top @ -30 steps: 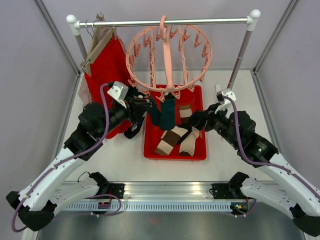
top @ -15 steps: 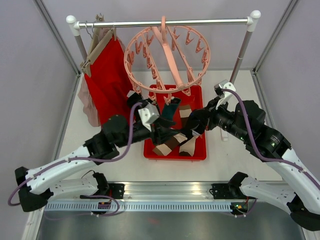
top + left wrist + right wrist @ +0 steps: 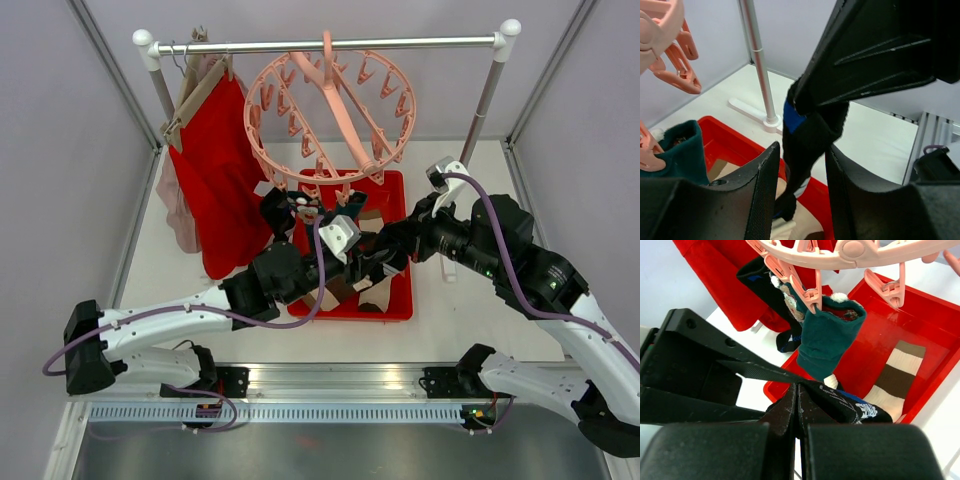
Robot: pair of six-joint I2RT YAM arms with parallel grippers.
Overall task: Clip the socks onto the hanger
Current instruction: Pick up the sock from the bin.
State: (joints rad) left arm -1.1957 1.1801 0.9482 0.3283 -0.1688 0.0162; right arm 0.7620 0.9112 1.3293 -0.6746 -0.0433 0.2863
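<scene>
The pale-pink ring hanger [image 3: 330, 110] hangs tilted from the rail, over the red tray [image 3: 400, 305]. A teal sock [image 3: 827, 340] and a black sock [image 3: 765, 280] hang from its pegs. My right gripper [image 3: 798, 387] is shut on a black sock with white markings [image 3: 860, 410] and holds it above the tray. My left gripper [image 3: 801, 150] is open, with one finger on each side of that hanging black sock [image 3: 807, 135]. In the top view both grippers meet over the tray, left gripper [image 3: 368, 258] against right gripper [image 3: 390, 250].
A brown-and-beige striped sock [image 3: 895, 377] and other socks lie in the tray. A large red cloth [image 3: 215, 170] on a wooden hanger hangs at the rail's left end. The rack's right post [image 3: 760, 65] stands to the right of the tray.
My left arm swung right from the hanger's left side to the tray's middle, up against the right gripper. The ring hanger tilted and turned. The right gripper rose slightly.
</scene>
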